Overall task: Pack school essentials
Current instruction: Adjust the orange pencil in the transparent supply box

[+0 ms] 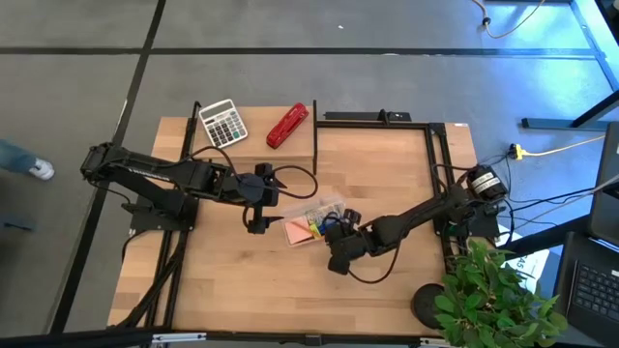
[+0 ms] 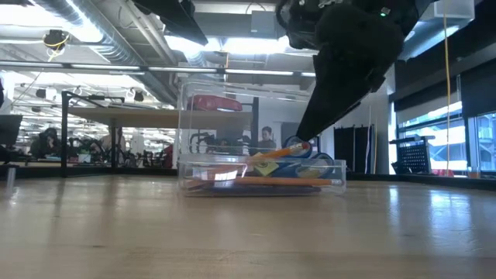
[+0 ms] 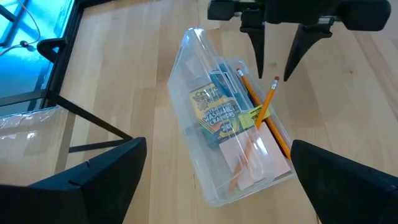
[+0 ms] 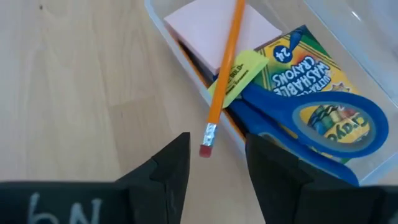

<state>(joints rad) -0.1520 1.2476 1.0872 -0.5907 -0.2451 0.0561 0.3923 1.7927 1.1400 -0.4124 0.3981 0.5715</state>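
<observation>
Your right gripper [image 4: 214,163] hangs unclenched over the clear box [image 3: 205,180] mid light-wood table [image 1: 251,280], holding crayons [image 4: 305,56], blue-handled scissors [image 4: 336,127], pink sticky-note pad [image 4: 214,28], orange pencil [image 4: 225,68]; left gripper [image 3: 214,171] spread wide beside; open-plan office behind.

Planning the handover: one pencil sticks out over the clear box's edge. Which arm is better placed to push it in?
Probably the right. The right gripper is open, right at the eraser end of the orange pencil overhanging the clear box. The left gripper hangs beside the box, farther from that end.

Two orange pencils [image 3: 264,109]; one scissors [image 4: 323,121]; one calculator [image 1: 222,123]; one stapler [image 1: 287,126].
</observation>
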